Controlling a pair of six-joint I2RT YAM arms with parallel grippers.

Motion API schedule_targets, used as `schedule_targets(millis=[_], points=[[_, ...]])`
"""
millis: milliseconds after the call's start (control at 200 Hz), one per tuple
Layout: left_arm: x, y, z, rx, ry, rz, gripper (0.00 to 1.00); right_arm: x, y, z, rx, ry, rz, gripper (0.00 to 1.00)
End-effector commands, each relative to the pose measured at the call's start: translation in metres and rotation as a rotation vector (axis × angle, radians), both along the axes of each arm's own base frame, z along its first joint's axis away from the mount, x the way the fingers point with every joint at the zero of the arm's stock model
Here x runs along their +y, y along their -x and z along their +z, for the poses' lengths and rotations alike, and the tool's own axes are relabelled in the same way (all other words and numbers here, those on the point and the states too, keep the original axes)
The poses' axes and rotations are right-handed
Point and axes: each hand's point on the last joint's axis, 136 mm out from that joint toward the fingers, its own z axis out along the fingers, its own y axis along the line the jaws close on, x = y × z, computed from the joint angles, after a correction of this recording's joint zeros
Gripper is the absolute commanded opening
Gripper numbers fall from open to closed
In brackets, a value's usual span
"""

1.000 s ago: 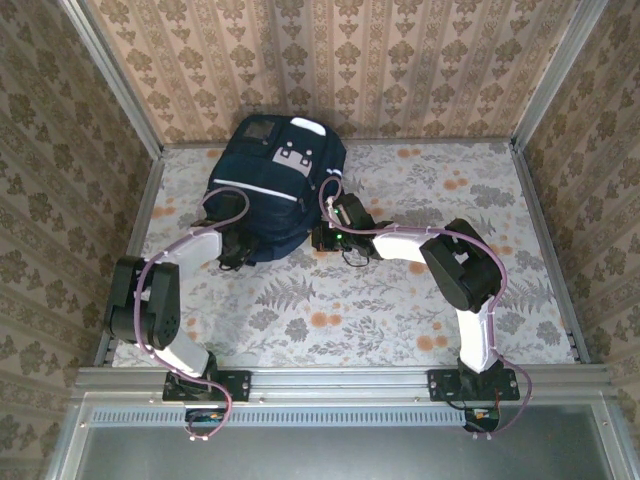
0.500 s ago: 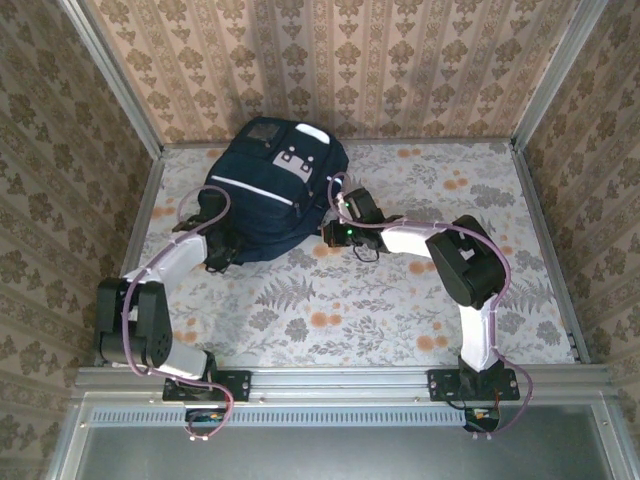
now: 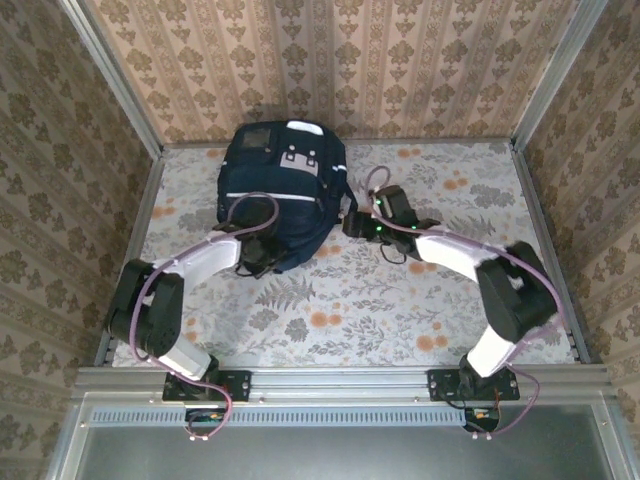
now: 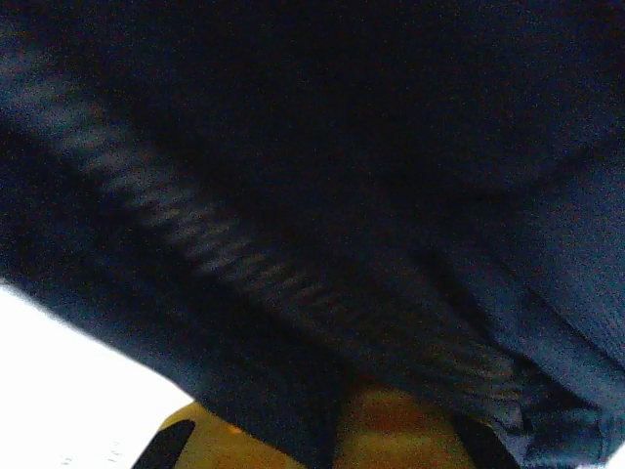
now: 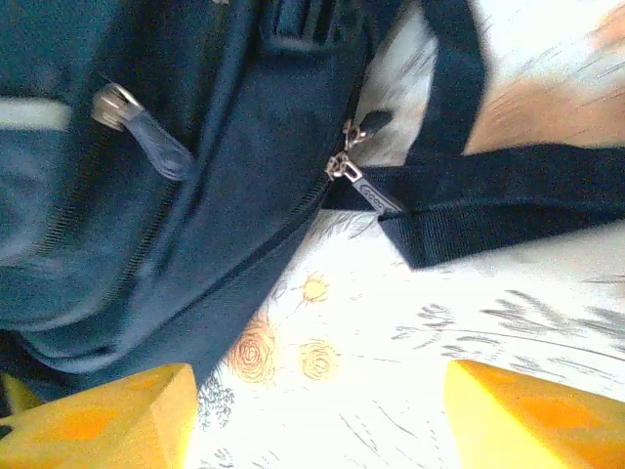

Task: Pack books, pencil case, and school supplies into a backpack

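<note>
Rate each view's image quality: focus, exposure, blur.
Top external: sharp, evenly lit, backpack clear. Left wrist: too close, its fabric dark and blurred, blown-out white corner lower left. Right wrist: tablecloth overexposed, strap smeared upper right, zipper pull fairly crisp.

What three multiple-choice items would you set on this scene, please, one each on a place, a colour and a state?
1. Where on the table does the backpack lie?
A) near edge, by the arm bases
B) far side, left of centre
C) far right corner
2. What colour are the right gripper fingers?
A) yellow
B) red
C) green
3. How does the right gripper stand?
A) open, holding nothing
B) shut on a strap
C) shut on a zip pull
Answers: 1 B, the top view shows it by the back wall; 2 A, the wrist view shows both yellow; 3 A, bare table shows between its fingers.
</note>
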Motion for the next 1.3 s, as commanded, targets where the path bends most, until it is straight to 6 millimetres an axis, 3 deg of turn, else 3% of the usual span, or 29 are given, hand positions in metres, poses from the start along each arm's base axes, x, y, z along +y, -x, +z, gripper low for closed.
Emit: schedule_targets(millis=[0,120,215,325,470,605,670,735,850,940,985,1115,1205,1295], points=[[-0.069,0.013,0.028,-0.024,0.141,-0.204,0.00,-0.070,0.008,0.033,-0.094,0.131,-0.268,0.69],[-0.102,0.041,0.029,0.028,0.163,-0.272,0.00,-0.113,0.021,0.067,-0.196,0.134,-0.391,0.70],[-0.109,0.058,0.028,0.072,0.164,-0.266,0.00,-0.131,0.028,0.079,-0.225,0.108,-0.416,0.71],[-0.111,0.070,0.030,0.101,0.200,-0.218,0.00,-0.138,0.033,0.087,-0.239,0.084,-0.403,0.71],[-0.137,0.090,0.047,0.089,0.237,-0.274,0.00,-0.142,0.041,0.091,-0.254,0.066,-0.407,0.71],[-0.147,0.111,0.061,0.117,0.239,-0.331,0.07,-0.145,0.048,0.097,-0.272,0.063,-0.409,0.71],[-0.148,0.117,0.070,0.111,0.259,-0.338,0.17,-0.146,0.052,0.102,-0.296,0.065,-0.398,0.71],[-0.150,0.124,0.077,0.110,0.283,-0.346,0.39,-0.147,0.055,0.107,-0.317,0.066,-0.395,0.73],[-0.157,0.137,0.082,0.142,0.317,-0.369,0.67,-0.152,0.058,0.112,-0.328,0.076,-0.410,1.00],[-0.159,0.143,0.082,0.166,0.334,-0.385,0.83,-0.152,0.059,0.112,-0.325,0.075,-0.407,1.00],[-0.163,0.146,0.085,0.167,0.357,-0.407,0.99,-0.152,0.059,0.112,-0.324,0.076,-0.402,1.00],[-0.153,0.134,0.103,0.041,0.333,-0.511,1.00,-0.147,0.061,0.112,-0.334,0.082,-0.359,1.00],[-0.142,0.111,0.137,-0.190,0.289,-0.676,1.00,-0.142,0.060,0.114,-0.328,0.106,-0.311,1.00],[-0.115,0.085,0.159,-0.374,0.075,-0.838,1.00,-0.145,0.062,0.123,-0.342,0.157,-0.283,1.00]])
